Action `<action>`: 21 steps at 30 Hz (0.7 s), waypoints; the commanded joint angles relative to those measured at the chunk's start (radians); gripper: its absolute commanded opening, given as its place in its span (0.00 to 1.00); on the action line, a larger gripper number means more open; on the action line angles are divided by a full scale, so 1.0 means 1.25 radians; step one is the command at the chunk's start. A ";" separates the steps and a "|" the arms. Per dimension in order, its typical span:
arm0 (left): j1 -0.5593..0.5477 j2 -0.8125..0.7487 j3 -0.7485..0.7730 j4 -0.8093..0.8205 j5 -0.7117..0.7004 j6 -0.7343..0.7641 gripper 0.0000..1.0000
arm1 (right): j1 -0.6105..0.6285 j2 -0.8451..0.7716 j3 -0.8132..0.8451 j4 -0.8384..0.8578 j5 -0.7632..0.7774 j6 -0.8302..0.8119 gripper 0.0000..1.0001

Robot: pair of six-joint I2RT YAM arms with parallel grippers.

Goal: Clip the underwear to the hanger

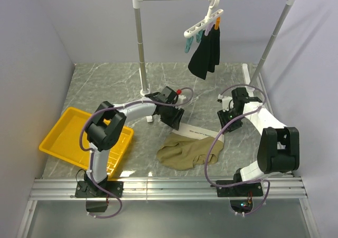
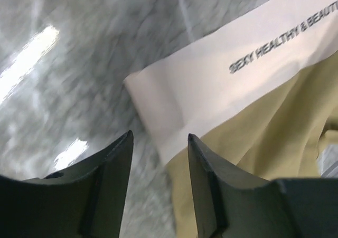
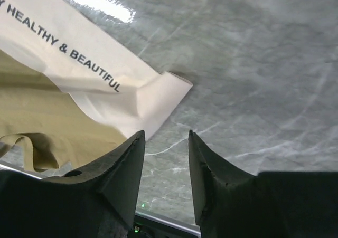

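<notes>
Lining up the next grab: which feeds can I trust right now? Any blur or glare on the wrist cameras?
Left wrist: smeared by blur, the waistband lettering is soft, and glare streaks lie on the table. Right wrist: sharp, the lettering reads cleanly, with one glare patch at the top edge. Top external: evenly lit and sharp, the underwear clear.

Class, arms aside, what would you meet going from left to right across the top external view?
yellow tray → left rail post → underwear → right rail post. The hanger sits above the underwear's span, so it is left out.
</notes>
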 commanded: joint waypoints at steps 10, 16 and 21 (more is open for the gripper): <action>-0.021 0.070 0.079 -0.006 0.005 -0.040 0.00 | -0.064 -0.017 0.063 -0.030 -0.058 0.006 0.48; 0.052 -0.122 -0.020 -0.052 -0.054 0.016 0.00 | -0.065 0.013 0.066 -0.017 -0.100 0.016 0.51; 0.097 -0.197 -0.062 -0.080 -0.107 0.065 0.00 | -0.064 0.043 0.085 -0.005 -0.159 0.051 0.51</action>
